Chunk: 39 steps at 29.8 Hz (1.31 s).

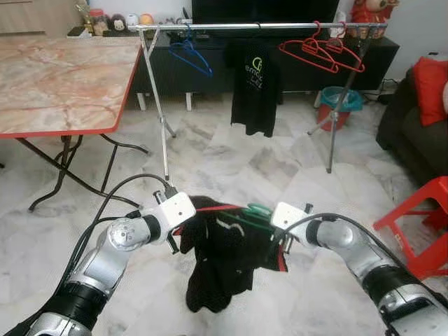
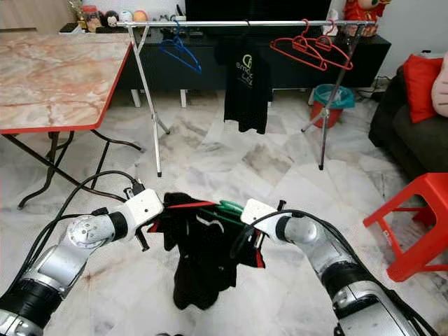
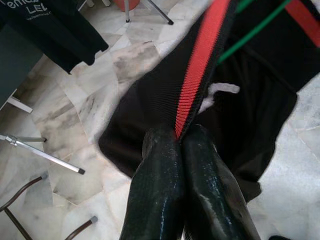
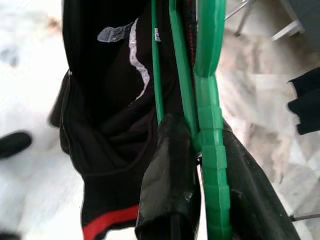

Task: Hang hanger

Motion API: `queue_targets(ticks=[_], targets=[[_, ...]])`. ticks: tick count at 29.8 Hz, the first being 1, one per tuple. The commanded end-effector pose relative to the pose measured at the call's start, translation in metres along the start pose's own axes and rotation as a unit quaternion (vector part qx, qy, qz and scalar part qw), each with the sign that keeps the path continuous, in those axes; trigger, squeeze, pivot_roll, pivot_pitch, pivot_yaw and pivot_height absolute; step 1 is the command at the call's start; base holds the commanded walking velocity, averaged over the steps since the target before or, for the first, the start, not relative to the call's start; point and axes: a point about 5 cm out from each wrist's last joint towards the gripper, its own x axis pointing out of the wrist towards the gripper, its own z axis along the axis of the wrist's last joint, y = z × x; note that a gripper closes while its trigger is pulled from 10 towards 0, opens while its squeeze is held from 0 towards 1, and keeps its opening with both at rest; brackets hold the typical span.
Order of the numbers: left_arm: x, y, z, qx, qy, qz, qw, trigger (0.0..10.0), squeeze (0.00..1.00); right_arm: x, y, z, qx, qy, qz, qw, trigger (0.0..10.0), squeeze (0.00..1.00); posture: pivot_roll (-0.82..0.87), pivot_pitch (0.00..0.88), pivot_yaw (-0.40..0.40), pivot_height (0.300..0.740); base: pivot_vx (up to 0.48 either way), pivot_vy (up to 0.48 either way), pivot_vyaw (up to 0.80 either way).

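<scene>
Far ahead of both hands stands the clothes rail (image 1: pixel 259 26), a long silver bar on thin legs, well apart from the robot across the marble floor (image 1: pixel 231 161). On the rail, beyond the left hand, hangs a blue hanger (image 1: pixel 190 54); straight ahead, between the two hands' lines, hangs a black T-shirt (image 1: pixel 255 87); beyond the right hand hang red hangers (image 1: pixel 320 49). Off to the outer side of the left hand is the table (image 1: pixel 63 77) with a red edge, and off to the outer side of the right hand is a red stool (image 1: pixel 420 217).

Between the hands hangs the black garment (image 1: pixel 220 255) with red trim, not yet fully on the green hanger (image 4: pixel 210 100). The left hand (image 3: pixel 180 145) has its fingers pressed together, pinching the red-trimmed edge of the garment. The right hand (image 4: pixel 200 150) pinches the green hanger, the plastic bar passing between its two fingers, so the hanger is held just in front of it and the cloth droops below both hands.

In my judgement the step in hand is fitting the garment onto the hanger: the hanger is gripped but not yet brought to the rail. The next move calls for working the hanger fully into the garment, then walking closer and lifting the right hand high enough that the hook can go over the bar, probably in the free stretch between the black T-shirt and a neighbouring hanger. The left hand should keep the cloth from slipping off, and let go only when the hook sits.
</scene>
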Motion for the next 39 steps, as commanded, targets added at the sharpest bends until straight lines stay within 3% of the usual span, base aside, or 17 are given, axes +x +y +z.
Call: queue_targets(ticks=[1, 2, 3, 10, 11, 27, 33, 39], targets=[[0.002, -0.004, 0.001, 0.002, 0.003, -0.007, 1.0, 6.7, 0.0, -0.001, -0.013, 0.015, 0.025, -0.05, -0.044, 0.997, 10.0, 0.0, 0.05, 0.0, -0.007, 0.74, 0.0, 0.0, 0.0], [0.002, -0.004, 0.001, 0.002, 0.003, -0.007, 1.0, 6.7, 0.0, -0.001, -0.013, 0.015, 0.025, -0.05, -0.044, 0.997, 10.0, 0.0, 0.05, 0.0, -0.007, 0.74, 0.0, 0.0, 0.0], [0.003, -0.004, 0.002, -0.002, 0.004, -0.001, 1.0, 10.0, 0.0, 0.001, -0.013, 0.02, 0.026, -0.067, -0.047, 0.996, 10.0, 0.0, 0.05, 0.0, -0.008, 0.74, 0.0, 0.0, 0.0], [0.004, -0.003, 0.005, -0.019, -0.01, 0.016, 1.0, 10.0, 0.0, 0.004, -0.01, 0.028, 0.034, -0.102, -0.066, 0.992, 10.0, 0.0, 0.05, 0.0, -0.011, 0.74, 0.0, 0.0, 0.0], [0.005, -0.003, 0.006, -0.02, -0.013, 0.018, 1.0, 10.0, 1.0, 0.005, -0.01, 0.029, 0.034, -0.104, -0.069, 0.992, 10.0, 0.0, 0.05, 0.0, -0.011, 0.74, 0.0, 0.0, 0.0], [0.001, -0.003, 0.012, -0.028, -0.032, -0.003, 0.999, 10.0, 1.0, 0.009, -0.006, 0.032, 0.044, -0.117, -0.083, 0.989, 10.0, 0.0, 0.05, 0.0, -0.011, 0.74, 0.0, 0.0, 0.0], [-0.019, 0.005, 0.008, -0.03, -0.028, -0.009, 0.999, 10.0, 1.0, 0.007, -0.007, 0.027, 0.05, -0.108, -0.096, 0.988, 10.0, 0.0, 0.06, 0.0, -0.015, 0.74, 0.0, 0.0, 0.0], [-0.041, 0.01, 0.009, -0.067, -0.041, -0.034, 0.996, 10.0, 1.0, 0.007, -0.011, 0.025, 0.063, -0.103, -0.117, 0.986, 10.0, 0.0, 0.06, 0.0, -0.016, 0.74, 0.0, 0.0, 0.0]])
